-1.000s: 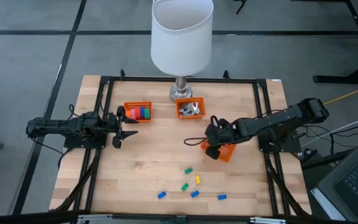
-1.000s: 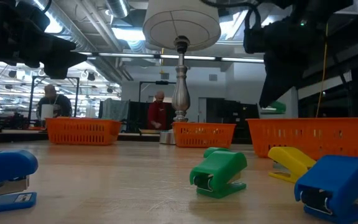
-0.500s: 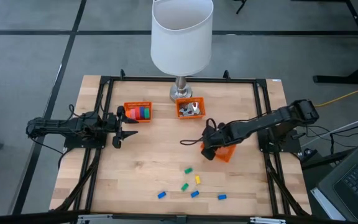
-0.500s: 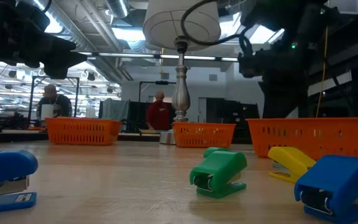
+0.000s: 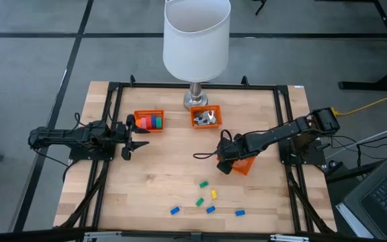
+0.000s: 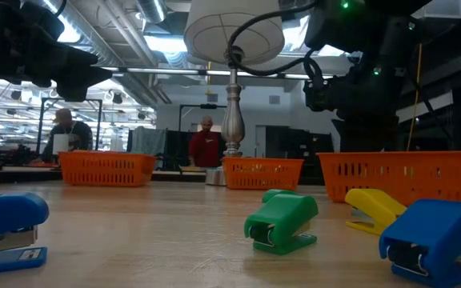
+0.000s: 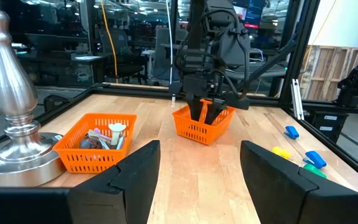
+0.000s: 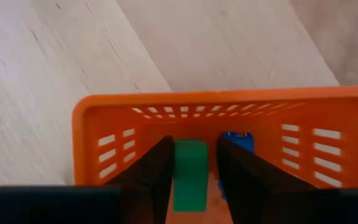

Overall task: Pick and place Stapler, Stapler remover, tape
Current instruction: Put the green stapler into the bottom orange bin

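My right gripper [image 5: 226,161] points down into an orange basket [image 5: 244,165] right of the table's middle, opening around a green stapler [image 8: 189,171]. A blue stapler [image 8: 236,142] lies on the basket's floor. Several staplers, green [image 5: 203,183], yellow [image 5: 213,193] and blue [image 5: 175,210], rest on the table nearer the front. The tape rolls [image 5: 153,122] sit in the far-left basket. Pale stapler removers [image 5: 207,117] fill the middle basket. My left gripper [image 5: 134,138] waits open at the table's left. My right gripper is letting go of the green stapler's body [image 8: 189,155] between its two fingers [image 8: 157,171], coming from above and pointing down. The stapler lies along the fingers, inside the basket's walls. Whether it touches the basket's floor, I cannot tell.
A lamp with a white shade [image 5: 196,37] and metal base [image 5: 195,101] stands at the far edge by the middle basket [image 7: 95,140]. A black frame [image 5: 113,94] runs round the table. Bare wood lies between the baskets and the loose staplers. People show in the room behind.
My right arm has sunk, carrying its gripper down into the orange basket. The left arm and the loose staplers have stayed put.
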### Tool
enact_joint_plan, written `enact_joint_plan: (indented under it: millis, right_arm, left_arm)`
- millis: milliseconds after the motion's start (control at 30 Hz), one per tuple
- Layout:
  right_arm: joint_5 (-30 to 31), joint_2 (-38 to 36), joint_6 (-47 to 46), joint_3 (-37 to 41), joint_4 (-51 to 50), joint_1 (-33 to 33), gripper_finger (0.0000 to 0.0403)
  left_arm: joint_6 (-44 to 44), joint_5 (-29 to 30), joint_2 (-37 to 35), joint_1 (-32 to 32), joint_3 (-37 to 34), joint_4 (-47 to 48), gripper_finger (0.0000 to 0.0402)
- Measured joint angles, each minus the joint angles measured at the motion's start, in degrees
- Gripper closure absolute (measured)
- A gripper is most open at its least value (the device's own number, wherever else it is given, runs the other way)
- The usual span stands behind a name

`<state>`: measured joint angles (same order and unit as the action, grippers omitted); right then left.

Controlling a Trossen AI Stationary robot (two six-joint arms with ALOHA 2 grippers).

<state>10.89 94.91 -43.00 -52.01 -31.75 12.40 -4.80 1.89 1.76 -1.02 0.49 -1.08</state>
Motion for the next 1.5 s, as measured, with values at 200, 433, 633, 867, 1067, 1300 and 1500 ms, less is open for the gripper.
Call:
enact_joint_plan:
  millis: [200, 433, 633, 867, 1067, 1300, 1500]
  right_arm:
    - [-3.65, 0.0, -0.27, 0.0, -0.17, -0.94, 0.027]
    - [-6.39, 0.0, -0.03, -2.77, -5.51, -2.83, 0.0268]
    - [-6.42, -0.01, -0.06, -9.08, -13.8, -5.63, 0.0268]
    - [-6.42, -0.07, 0.18, -15.75, -8.48, -4.72, 0.0267]
    - [-5.32, -0.07, 8.54, -17.22, 6.64, 2.21, 0.0267]
    - [0.9, 0.57, 10.64, -17.23, 17.7, 8.45, 0.0267]
    - [9.17, 3.63, 19.09, -17.22, 21.76, 9.78, 0.0267]
  left_arm:
    - [0.0, 0.0, 0.0, 0.01, -0.01, 0.0, 0.0183]
    - [0.0, 0.0, 0.0, 0.02, -0.01, 0.0, 0.0183]
    - [0.0, 0.0, 0.0, 0.02, -0.02, 0.0, 0.0183]
    - [0.0, 0.0, 0.0, 0.0, -0.02, 0.0, 0.0183]
    - [0.0, 0.0, 0.0, 0.0, -0.01, 0.0, 0.0183]
    - [0.0, 0.0, -0.01, 0.0, -0.02, 0.0, 0.0183]
    - [0.0, 0.0, -0.02, 0.0, -0.01, -0.02, 0.0183]
